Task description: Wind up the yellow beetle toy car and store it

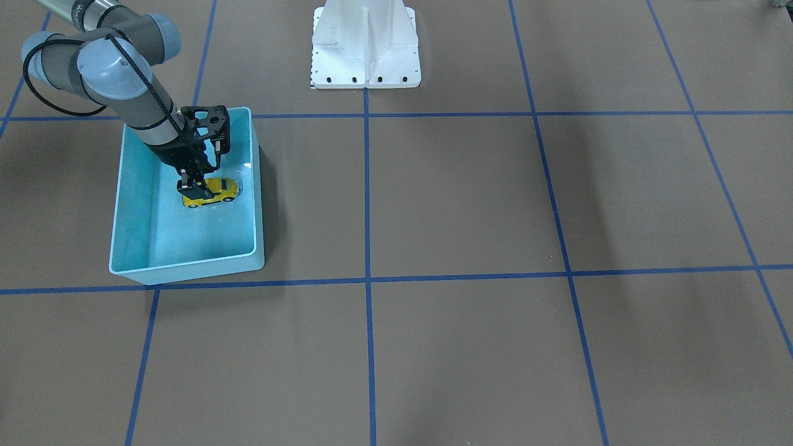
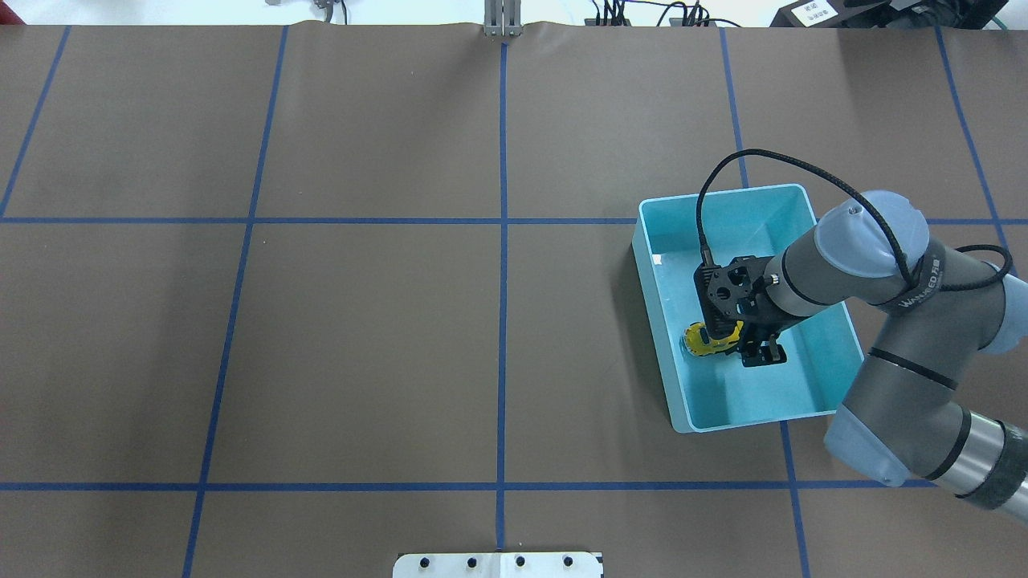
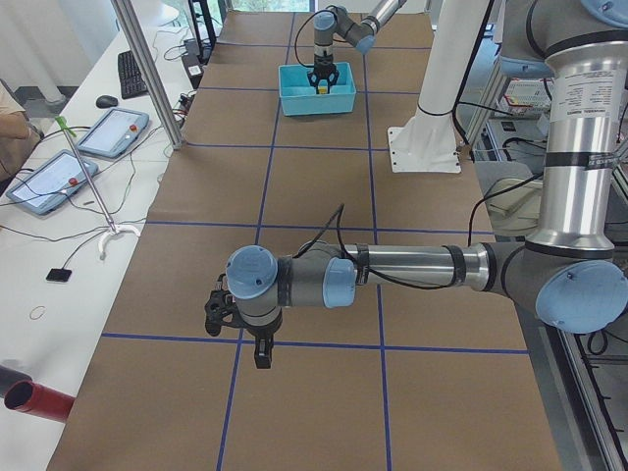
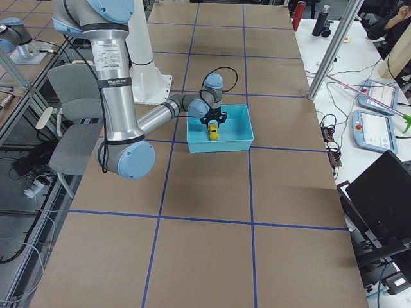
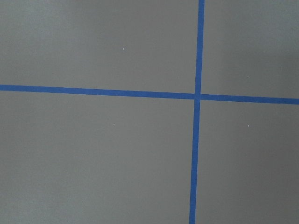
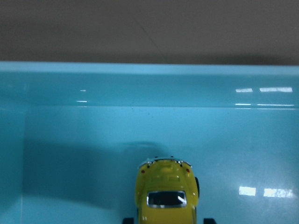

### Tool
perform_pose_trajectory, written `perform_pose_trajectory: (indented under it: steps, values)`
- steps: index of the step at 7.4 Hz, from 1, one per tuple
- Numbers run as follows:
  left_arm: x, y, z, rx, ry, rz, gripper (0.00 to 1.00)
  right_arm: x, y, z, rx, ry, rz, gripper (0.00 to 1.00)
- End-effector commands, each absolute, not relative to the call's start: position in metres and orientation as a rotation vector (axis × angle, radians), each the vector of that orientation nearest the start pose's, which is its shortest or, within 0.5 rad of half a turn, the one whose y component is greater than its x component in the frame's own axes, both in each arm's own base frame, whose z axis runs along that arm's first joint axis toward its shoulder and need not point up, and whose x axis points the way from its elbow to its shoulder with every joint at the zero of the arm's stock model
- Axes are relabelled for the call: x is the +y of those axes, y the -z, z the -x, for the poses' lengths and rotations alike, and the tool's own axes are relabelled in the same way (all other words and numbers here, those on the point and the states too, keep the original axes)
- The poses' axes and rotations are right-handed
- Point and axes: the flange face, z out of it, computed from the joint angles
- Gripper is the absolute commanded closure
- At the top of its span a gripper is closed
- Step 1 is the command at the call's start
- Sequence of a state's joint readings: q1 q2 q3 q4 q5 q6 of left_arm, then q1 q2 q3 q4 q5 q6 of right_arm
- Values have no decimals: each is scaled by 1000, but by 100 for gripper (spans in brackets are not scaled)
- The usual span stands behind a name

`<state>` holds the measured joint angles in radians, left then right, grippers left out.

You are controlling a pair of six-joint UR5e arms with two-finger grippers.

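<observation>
- As my right gripper (image 1: pixel 193 184) is down inside the bin (image 1: pixel 186 267) with its jaws opening around the car (image 1: pixel 214 191), I judge I am at the storing step. Whether the winding is done I cannot check from here.
- In the overhead view, the car sits toward 8 o'clock of the bin's middle. It is near the long wall on that side but apart from it.
- The car is upright, wheels down, at or just above the bin floor. I cannot tell whether the wheels touch.
- My fingers are parting from its sides at one end, and the other end pokes out free.
- The next move, as I see it, is to finish parting the jaws, only enough to free the car. Then I lift straight up, clear of the rim.
- A wound car may roll once let go, though the walls should stop it.
- The bin lies at about 3 o'clock on the table (image 1: pixel 471 198) in the overhead view. I see nothing in it besides the car and my fingers.
- My left gripper (image 3: pixel 234 319) hangs over bare table, well apart from the bin. It shows only in the side view, so I cannot tell how far open it is.
</observation>
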<state>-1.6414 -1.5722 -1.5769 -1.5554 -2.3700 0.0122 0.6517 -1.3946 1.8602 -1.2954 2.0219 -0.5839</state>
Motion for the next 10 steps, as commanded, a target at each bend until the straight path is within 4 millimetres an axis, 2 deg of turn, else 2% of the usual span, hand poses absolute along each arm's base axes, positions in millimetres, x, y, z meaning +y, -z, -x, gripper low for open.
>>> perform_pose_trajectory:
  steps: [1,2,3,4,5,6,7,8,9,10]
  values:
    - [-487,-654,96,799,58,-27,0,-434,-381,356,-630,1499,-764,0]
    - [-486,-655,96,799,60,-25,0,-439,-342,319,-699,1386,-759,0]
    - [-486,-655,96,800,58,-26,0,-455,-296,281,-750,1173,-706,0]
    - [-486,-655,96,800,58,-26,0,-483,-264,247,-771,974,-650,0]
    - [-486,-655,96,800,58,-26,0,-509,-260,200,-754,769,-582,0]
    - [-486,-655,96,800,60,-25,0,-528,-283,145,-736,546,-499,0]
    - [-487,-654,96,800,59,-27,0,-545,-332,84,-695,373,-400,0]
    - [-486,-655,96,800,58,-26,0,-553,-382,34,-689,254,-322,0]
    - [-487,-654,96,800,58,-28,0,-550,-444,-22,-724,116,-222,0]
    - [-487,-654,96,800,56,-28,0,-530,-511,-45,-797,33,-110,0]
